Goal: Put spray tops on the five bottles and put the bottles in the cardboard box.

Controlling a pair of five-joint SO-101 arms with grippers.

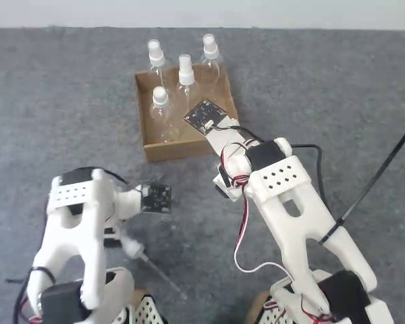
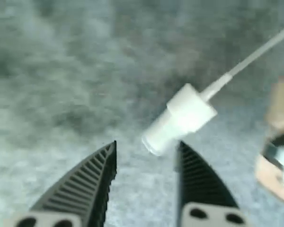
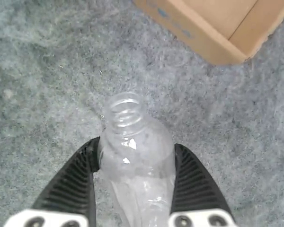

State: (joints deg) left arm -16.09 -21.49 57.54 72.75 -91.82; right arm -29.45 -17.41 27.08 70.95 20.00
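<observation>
Left pincer (image 2: 146,144): jaws spread wide over the grey tabletop (image 2: 61,71), gripping nothing!
Spray top (image 2: 180,116): lying on the tabletop just past the left fingertips, with its dip tube pointing away.
Right pincer (image 3: 135,144): clamped tight around the uncapped bottle (image 3: 125,116), near the box corner.
Cardboard box (image 1: 179,150): four capped bottles (image 1: 160,101) standing inside.

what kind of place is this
Likely a robot lab bench: two arms on a grey carpeted tabletop, a cardboard box with capped spray bottles, the right gripper shut on an uncapped bottle.
</observation>
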